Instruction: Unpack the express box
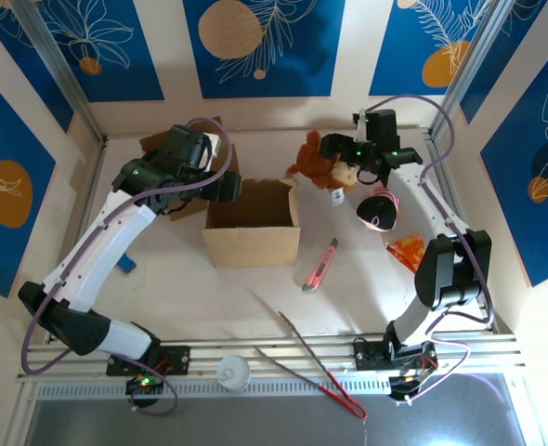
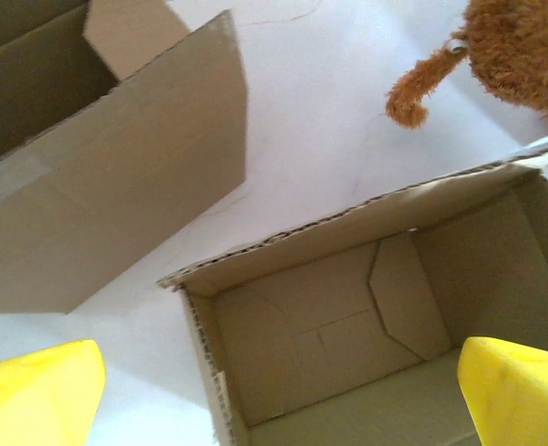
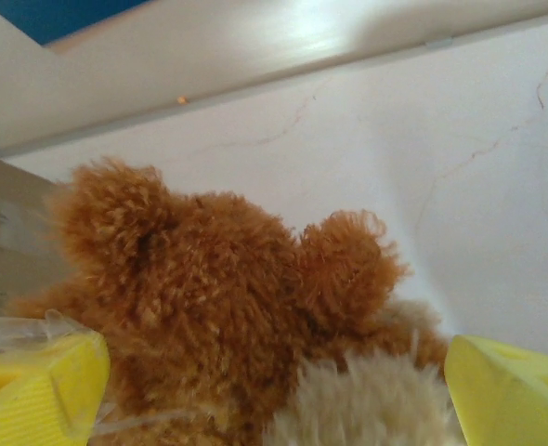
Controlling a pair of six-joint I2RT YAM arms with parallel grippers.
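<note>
White surface [image 1: 255, 288] holds an open brown cardboard box [image 1: 253, 223]; the left wrist view shows it empty. Left claw [image 2: 279, 390] and right claw [image 3: 276, 386] gape wide.

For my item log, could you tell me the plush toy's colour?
The plush toy is orange-brown, partly cream; clearest in the right wrist view.

L tool [image 1: 228, 188] wide open, arm stretched fwd; R tool [image 1: 341, 170] open too, wrist bent left.
</note>
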